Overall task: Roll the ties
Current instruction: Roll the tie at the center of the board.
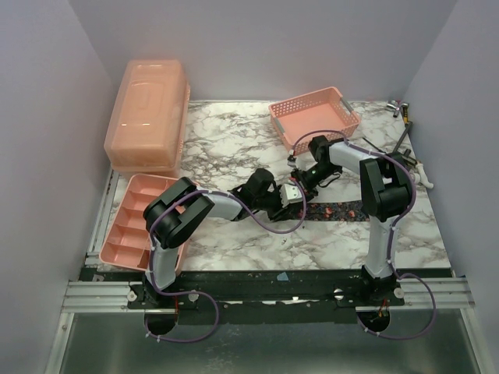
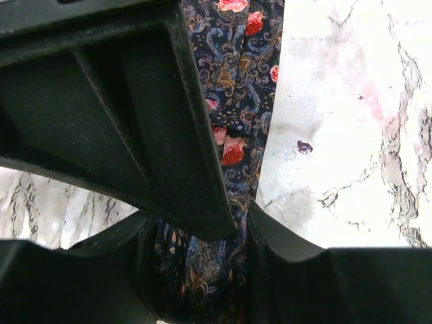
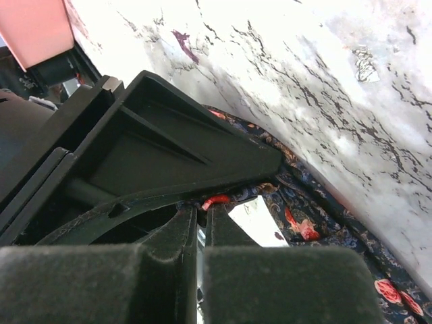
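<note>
Marble-veined tabletop [image 1: 234,148] carried one tie [image 1: 343,210], lying partly rolled right of centre. Left jaws, partly open, and right jaws, pinched shut, were both on its inner end. Rolling looked well under way; next they would need to keep curling that end over.

Marble tbl [image 1: 234,148] — tie [image 1: 343,211], basket [image 1: 321,129], tray [image 1: 129,234], box [image 1: 148,113]
</note>
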